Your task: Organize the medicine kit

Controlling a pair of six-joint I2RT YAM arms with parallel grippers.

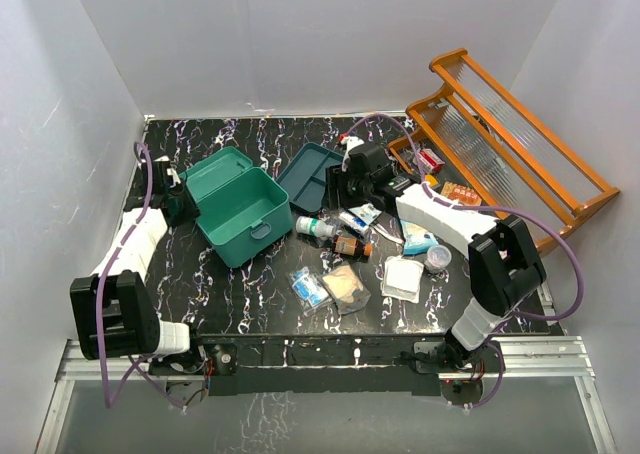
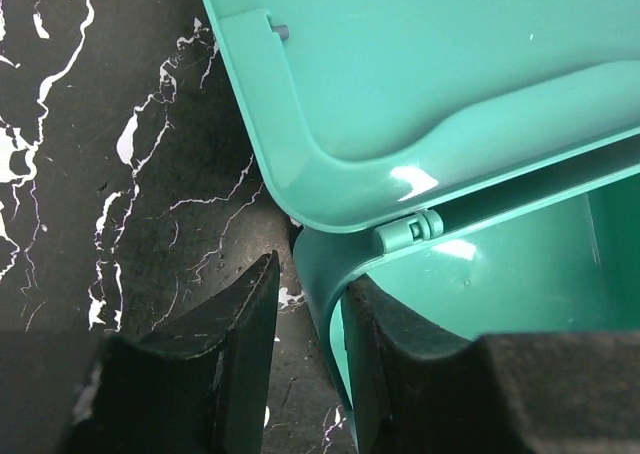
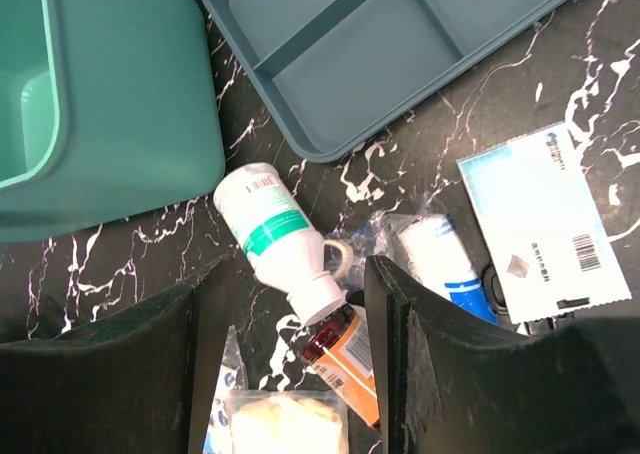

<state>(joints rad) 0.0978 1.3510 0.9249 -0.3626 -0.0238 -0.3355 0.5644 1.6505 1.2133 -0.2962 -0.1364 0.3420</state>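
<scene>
Both unclenched: left end effector [image 2: 310, 274] straddling wall of glossy medicine kit [image 2: 430, 84], right end effector [image 3: 295, 269] above white bottle [image 3: 270, 224]

On my feed, the black tabletop with white marble veins [image 1: 240, 299] carries a scatter of supplies. A flat dark-teal plastic tray with dividers [image 3: 400, 44] lies toward the back. An orange wooden slatted rack [image 1: 520, 124] sits at the far right edge, with a small red-and-white box [image 1: 431, 160] at its near end.

Just in front of the tray I see a white plastic bottle with a green label band [image 3: 280, 239] on its side, its cap right against a brown bottle with an orange label [image 3: 345, 359]. Beside them lie a white roll in clear wrap [image 3: 440, 264] and a white-and-blue paper packet with a barcode [image 3: 535, 219].

Nearer me are a blue-and-white sachet [image 1: 311, 287], a tan pad in clear wrap [image 1: 347, 287], a square white gauze packet [image 1: 402, 278] and a small clear cup [image 1: 437, 258].
</scene>
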